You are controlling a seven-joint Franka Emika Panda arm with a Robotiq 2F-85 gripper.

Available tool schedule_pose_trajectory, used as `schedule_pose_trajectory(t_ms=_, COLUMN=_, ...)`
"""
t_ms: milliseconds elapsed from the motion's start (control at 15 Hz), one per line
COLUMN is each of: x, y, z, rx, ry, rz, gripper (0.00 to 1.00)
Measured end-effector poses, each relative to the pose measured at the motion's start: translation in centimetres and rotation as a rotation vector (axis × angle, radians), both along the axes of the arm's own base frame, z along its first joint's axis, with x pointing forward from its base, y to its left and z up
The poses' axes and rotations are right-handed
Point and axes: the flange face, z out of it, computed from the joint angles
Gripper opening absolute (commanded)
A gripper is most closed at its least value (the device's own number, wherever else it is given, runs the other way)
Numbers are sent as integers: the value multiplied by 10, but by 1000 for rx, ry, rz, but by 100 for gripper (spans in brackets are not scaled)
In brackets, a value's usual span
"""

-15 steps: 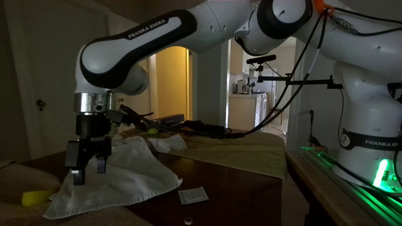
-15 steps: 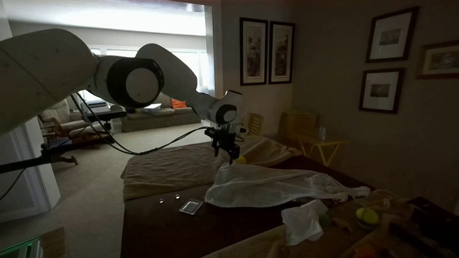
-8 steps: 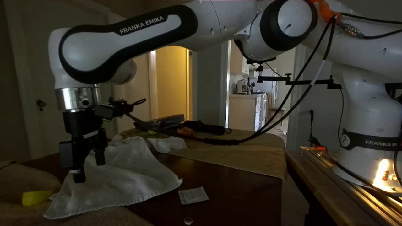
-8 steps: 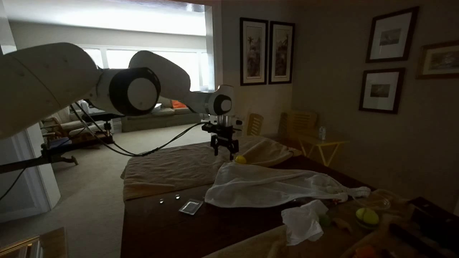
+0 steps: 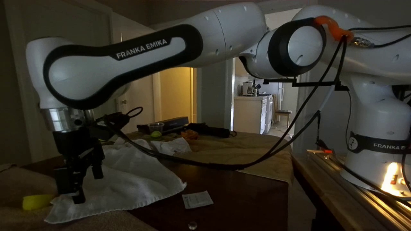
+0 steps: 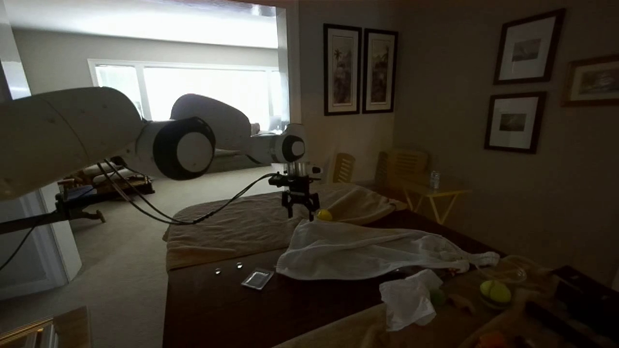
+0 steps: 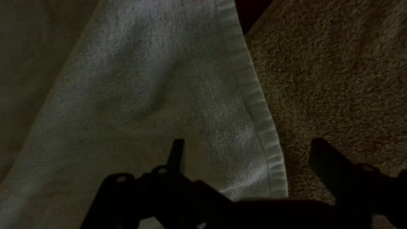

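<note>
Jaws spread wide, holding nothing, hanging over a corner of the white cloth (image 7: 152, 105); can't tell if a tip touches. Cloth lies across the dark desk (image 5: 244, 199), w/ this corner lapping onto a brown towel (image 7: 334, 79). Wrist view: fingers (image 7: 175, 156) straddle the hem (image 7: 254, 98), one over white, the other over brown.

For a clean pinch here, IMO: come down slow & straight, keep hem approx. centred btwn fingers, stop once tips meet fabric. Too deep prob. snags brown pile too; too shallow likely slips. Bunched fabric should hold better than a flat edge. Light's dim, so go by the hem line.

Materials: white cloth looks soft, fine nubby weave, stitched ribbed hem, shallow folds, raised ridge twd the far end. Towel = thick, looped pile. Desk = smooth wood, slight sheen. Just beside the corner, a smooth yellow thing (image 5: 38, 202), ID unclear. On bare desk: flat squarish packet (image 5: 197, 200), small clear round pc (image 5: 192, 226).
</note>
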Motion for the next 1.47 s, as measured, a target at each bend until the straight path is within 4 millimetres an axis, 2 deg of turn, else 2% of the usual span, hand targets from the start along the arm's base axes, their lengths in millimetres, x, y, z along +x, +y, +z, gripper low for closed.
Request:
schedule_pose_trajectory(t_ms=400, x=2, y=2, z=-20, rx=-10, ry=-11, rz=124, gripper=100)
schedule_pose_trajectory(t_ms=1000, x=-1, y=23, z=-25, rx=-34, ry=-19, rz=361, gripper=100)
schedule_pose_trajectory(t_ms=1267, x=-3, y=35, z=-26, rx=-118, ry=-51, rz=416, gripper=100)
schedule_pose_trajectory(t_ms=1467, x=-4, y=39, z=-26, rx=-114, ry=-56, rz=425, gripper=100)
